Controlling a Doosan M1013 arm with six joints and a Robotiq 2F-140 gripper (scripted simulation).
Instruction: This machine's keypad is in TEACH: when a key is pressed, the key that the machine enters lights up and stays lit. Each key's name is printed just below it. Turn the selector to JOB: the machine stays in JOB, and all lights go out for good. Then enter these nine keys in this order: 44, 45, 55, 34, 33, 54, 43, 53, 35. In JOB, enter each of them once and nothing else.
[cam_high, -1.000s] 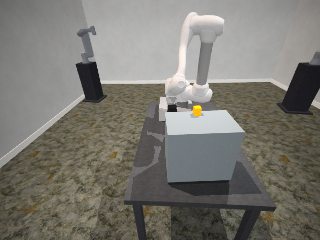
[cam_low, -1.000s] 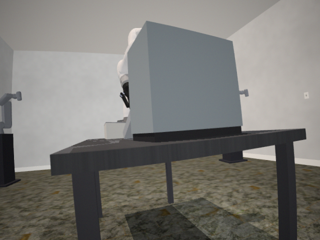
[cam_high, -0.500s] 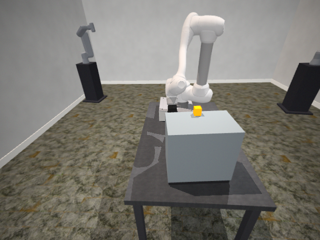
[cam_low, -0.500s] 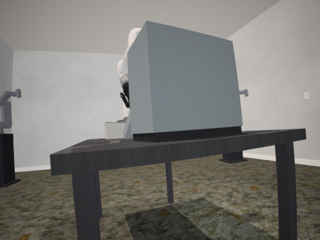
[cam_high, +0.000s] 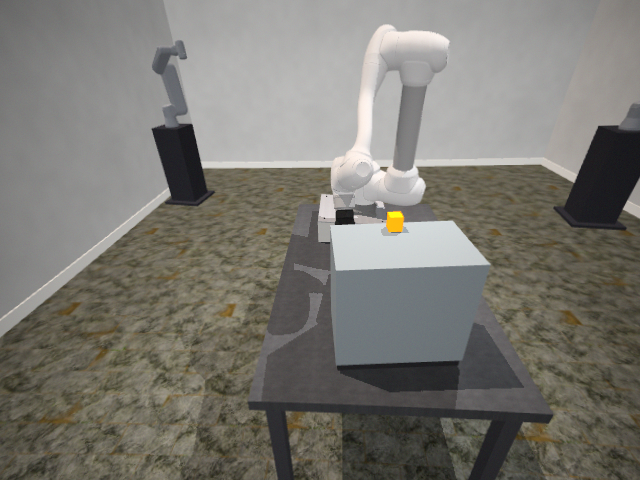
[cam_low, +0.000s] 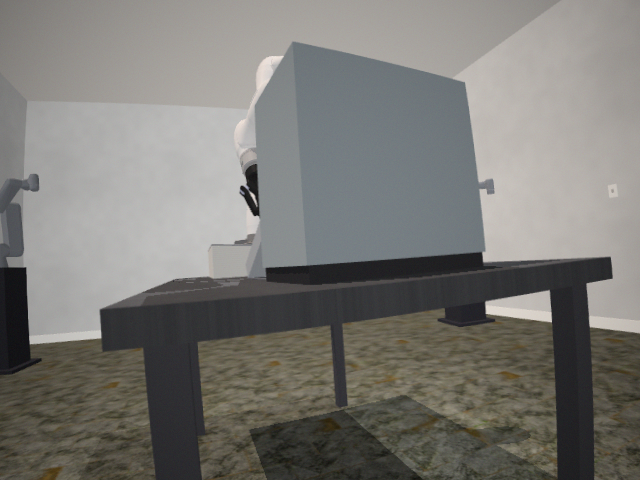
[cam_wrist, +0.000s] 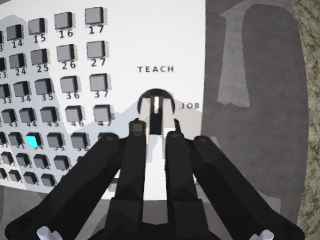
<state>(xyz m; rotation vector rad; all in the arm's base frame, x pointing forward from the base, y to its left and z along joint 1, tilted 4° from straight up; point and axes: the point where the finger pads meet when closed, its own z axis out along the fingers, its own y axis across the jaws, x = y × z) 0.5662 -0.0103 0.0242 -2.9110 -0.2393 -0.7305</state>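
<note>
The black gripper (cam_wrist: 155, 135) was squeezed shut on the round selector (cam_wrist: 155, 103), which sat on the white panel (cam_wrist: 180, 20) to the right of the keys, with the word TEACH (cam_wrist: 155, 68) printed above it and JOB in plain view beside one finger. To the left, the grey keys (cam_wrist: 98, 48) showed numbers like 17, 27 and 37, and one key (cam_wrist: 31, 140) glowed blue. Farther off, a big grey box (cam_high: 403, 289) with a small orange block (cam_high: 394, 221) on top filled much of the dark table (cam_high: 289, 372), leaving a bare strip along its left edge
</note>
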